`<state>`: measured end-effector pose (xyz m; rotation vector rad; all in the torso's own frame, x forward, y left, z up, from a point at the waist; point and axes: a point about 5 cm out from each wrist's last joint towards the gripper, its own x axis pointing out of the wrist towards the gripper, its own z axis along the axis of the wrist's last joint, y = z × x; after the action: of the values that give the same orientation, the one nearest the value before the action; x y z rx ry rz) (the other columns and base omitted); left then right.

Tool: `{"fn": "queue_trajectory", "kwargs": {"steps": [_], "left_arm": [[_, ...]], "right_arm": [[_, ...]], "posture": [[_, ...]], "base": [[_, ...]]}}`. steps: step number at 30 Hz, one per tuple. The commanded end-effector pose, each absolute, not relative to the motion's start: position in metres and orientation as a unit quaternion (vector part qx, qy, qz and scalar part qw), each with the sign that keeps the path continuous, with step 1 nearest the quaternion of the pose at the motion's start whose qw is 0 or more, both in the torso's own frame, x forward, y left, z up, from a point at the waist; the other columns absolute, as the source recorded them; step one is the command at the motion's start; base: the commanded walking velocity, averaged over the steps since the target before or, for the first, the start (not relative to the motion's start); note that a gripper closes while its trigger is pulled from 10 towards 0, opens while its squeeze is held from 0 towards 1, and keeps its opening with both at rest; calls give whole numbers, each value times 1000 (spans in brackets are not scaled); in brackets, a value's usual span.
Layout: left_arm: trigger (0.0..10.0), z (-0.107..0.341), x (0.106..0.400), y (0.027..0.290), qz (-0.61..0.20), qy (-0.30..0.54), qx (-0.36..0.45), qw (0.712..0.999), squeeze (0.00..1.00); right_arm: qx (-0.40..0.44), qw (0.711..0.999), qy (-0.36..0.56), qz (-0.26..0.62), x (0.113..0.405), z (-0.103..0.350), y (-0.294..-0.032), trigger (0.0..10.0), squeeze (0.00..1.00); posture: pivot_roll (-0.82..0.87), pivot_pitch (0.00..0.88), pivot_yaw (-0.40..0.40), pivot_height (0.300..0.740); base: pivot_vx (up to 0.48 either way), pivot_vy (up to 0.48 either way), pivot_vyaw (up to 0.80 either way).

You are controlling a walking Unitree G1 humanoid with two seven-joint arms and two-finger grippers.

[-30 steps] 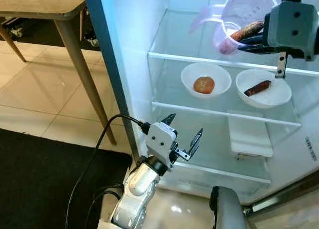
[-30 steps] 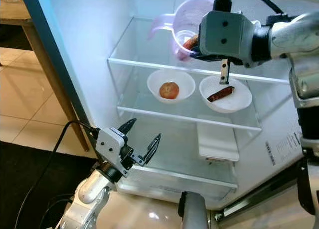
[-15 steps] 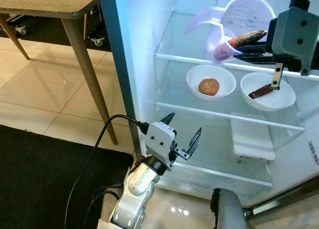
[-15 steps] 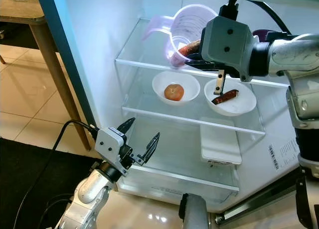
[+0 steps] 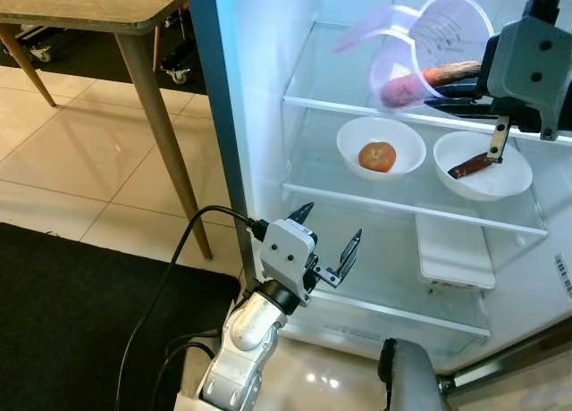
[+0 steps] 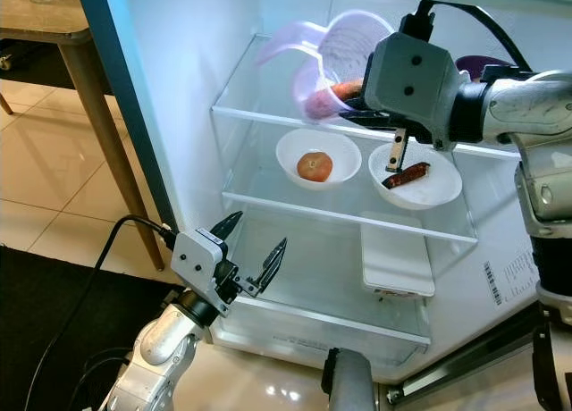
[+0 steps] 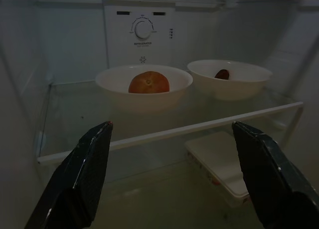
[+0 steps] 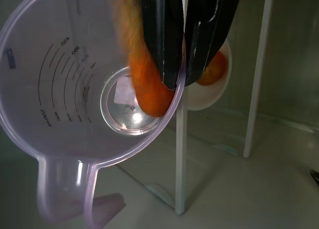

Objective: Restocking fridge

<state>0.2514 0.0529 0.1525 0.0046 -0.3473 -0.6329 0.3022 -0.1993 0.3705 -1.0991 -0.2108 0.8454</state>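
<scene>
The clear, faintly lilac plastic measuring jug [image 5: 427, 45] lies tipped on its side over the top glass shelf [image 5: 331, 71] of the open white fridge, its round mouth turned toward the right gripper [image 5: 465, 88] and its handle pointing away to the robot's left; its long axis runs roughly level, left to right. A long orange-brown carrot [image 5: 420, 80] lies along that same line with its rounded end deep inside the jug near the base and its darker end sticking out past the rim. In the right wrist view the two black fingers [image 8: 164, 35] are drawn close together at the jug's rim, one pressed against the carrot and the thin plastic wall between them, so the gripper is clamped on the jug's edge. On the glass shelf below, a smooth white bowl [image 5: 382, 147] holds a round orange-red fruit [image 5: 377, 155], and beside it a second white bowl [image 5: 483, 165] holds a short dark reddish piece [image 5: 469, 166]. A flat white lidded box [image 5: 454, 248] rests on the next shelf down. The left gripper [image 5: 326, 241] hangs in front of the lower shelves with its fingers spread wide, holding nothing. A wooden table [image 5: 134, 18] stands on the tiled floor to the left
</scene>
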Motion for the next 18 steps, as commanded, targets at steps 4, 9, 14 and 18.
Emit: {"fn": "queue_trajectory", "kwargs": {"steps": [4,9,14,18], "left_arm": [[10000,149,250,47,-315,-167,-4,934,0],[10000,149,251,47,-315,-167,-4,934,0],[10000,149,250,47,-316,-167,-4,934,0],[10000,150,251,47,-317,-167,-5,934,0]], "right_arm": [[-523,750,-43,404,290,362,-219,0,0],[-531,752,-24,390,285,363,-234,0,0],[-523,755,-37,393,277,368,-240,0,0],[-506,748,-49,426,265,368,-237,0,0]], "posture": [[-37,84,-26,369],[-41,83,-23,369],[-41,88,-21,369],[-41,90,-21,369]], "base": [[0,0,0],[0,0,0],[0,0,0],[0,0,0]]}}
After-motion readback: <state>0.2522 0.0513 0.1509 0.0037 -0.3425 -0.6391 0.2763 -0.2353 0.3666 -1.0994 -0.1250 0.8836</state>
